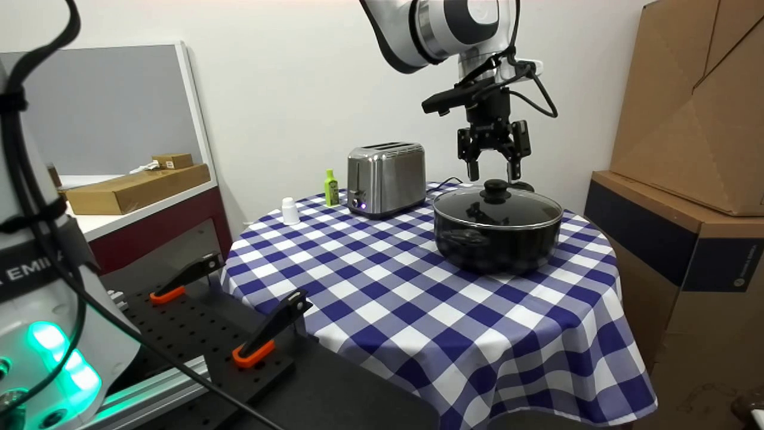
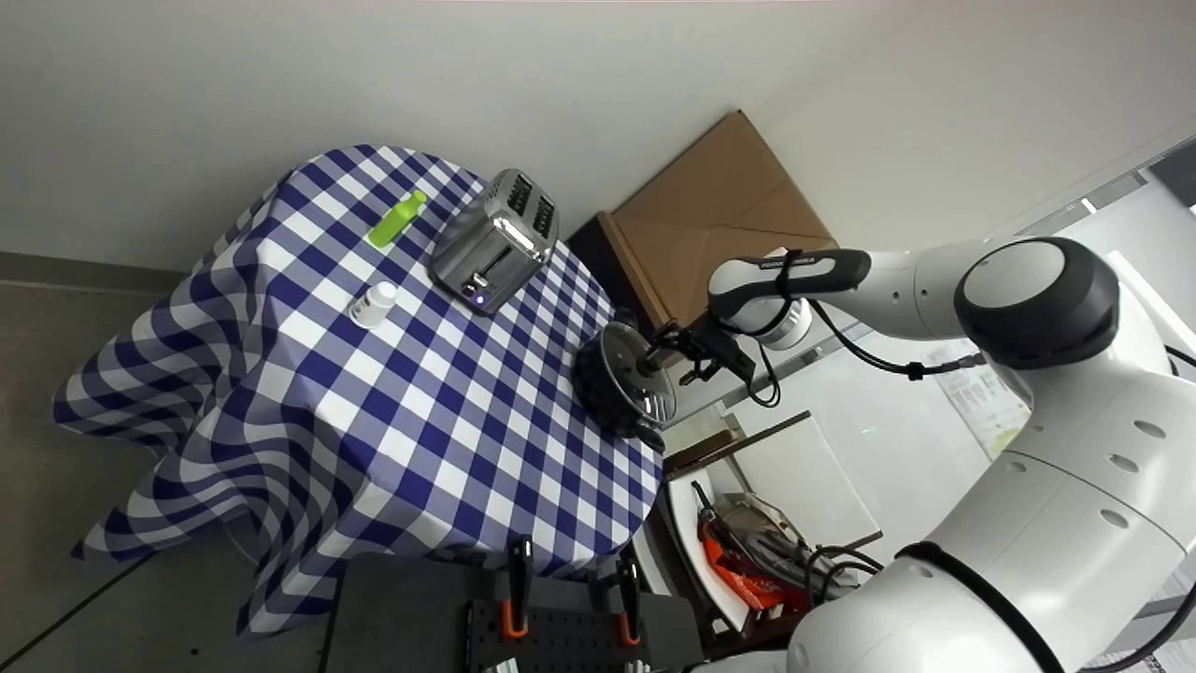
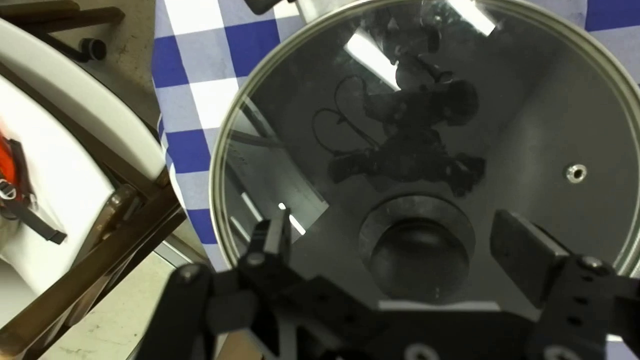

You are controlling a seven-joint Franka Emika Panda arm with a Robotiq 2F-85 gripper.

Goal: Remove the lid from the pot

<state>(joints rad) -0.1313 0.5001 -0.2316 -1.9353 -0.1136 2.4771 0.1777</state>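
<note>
The black pot (image 1: 495, 248) stands on the checked tablecloth; it also shows in an exterior view (image 2: 598, 391). The glass lid (image 1: 531, 210) lies on the pot, its rim level on top. It fills much of the wrist view (image 3: 530, 115). Its black knob (image 1: 496, 191) stands up at the centre and shows in the wrist view (image 3: 420, 262). My gripper (image 1: 493, 173) is open and points down just above the knob. In the wrist view the fingers (image 3: 397, 232) lie on either side of the knob, with gaps on both sides. Nothing is between them in contact.
A silver toaster (image 1: 388, 179), a green bottle (image 1: 331, 188) and a white bottle (image 1: 290, 211) stand on the round table (image 1: 382, 292). Large cardboard boxes (image 1: 698, 113) rise beside the pot. Clamps (image 1: 271, 325) sit on the dark bench near the robot base.
</note>
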